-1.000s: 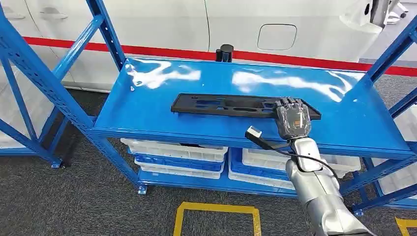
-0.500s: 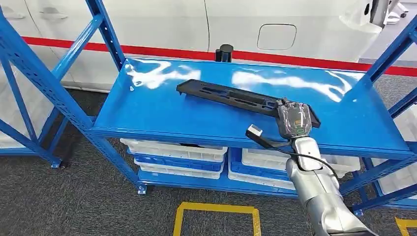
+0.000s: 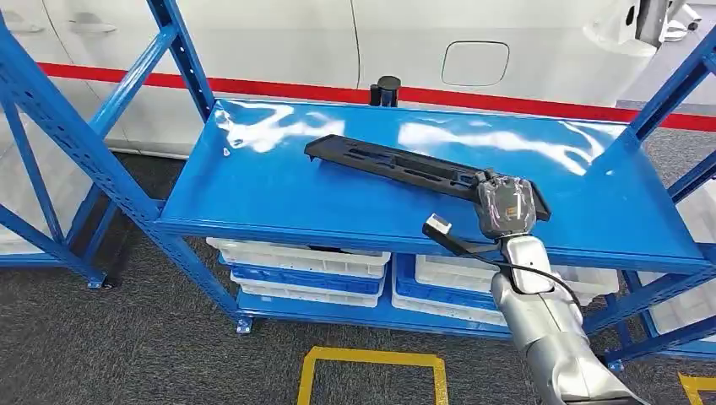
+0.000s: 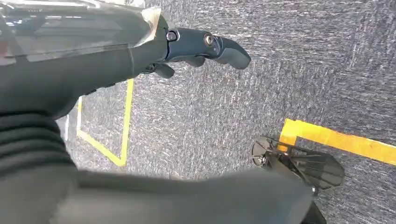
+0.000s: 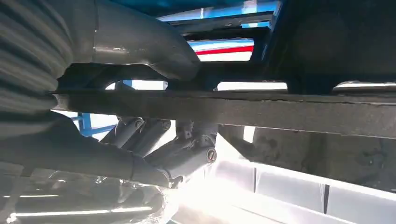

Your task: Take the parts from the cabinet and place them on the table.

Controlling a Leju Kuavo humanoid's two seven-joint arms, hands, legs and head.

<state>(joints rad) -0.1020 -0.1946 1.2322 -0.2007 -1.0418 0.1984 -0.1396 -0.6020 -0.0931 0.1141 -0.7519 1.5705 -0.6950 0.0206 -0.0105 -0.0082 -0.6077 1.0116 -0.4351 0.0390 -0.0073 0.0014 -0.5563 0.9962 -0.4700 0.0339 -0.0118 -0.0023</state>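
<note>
Since a second ago, when it lay flat along the shelf top, the long black part [image 3: 397, 165] had been raised at its left end and swung so that it ran aslant, its far end toward the back left of the blue shelf [image 3: 279, 198]. From half a second ago it had barely shifted. The right hand [image 3: 504, 205] gripped the part's right end near the shelf's front edge, thumb over one face and fingers [image 5: 187, 149] curled under the other. The left hand [image 4: 196, 46] hung over grey carpet [image 4: 289, 60] with yellow floor lines [image 4: 336, 142], holding nothing, its fingers apart. White bins [image 3: 300, 257] sat on the rack's lower level, and a white car body [image 3: 473, 42] with a red stripe stood behind.
</note>
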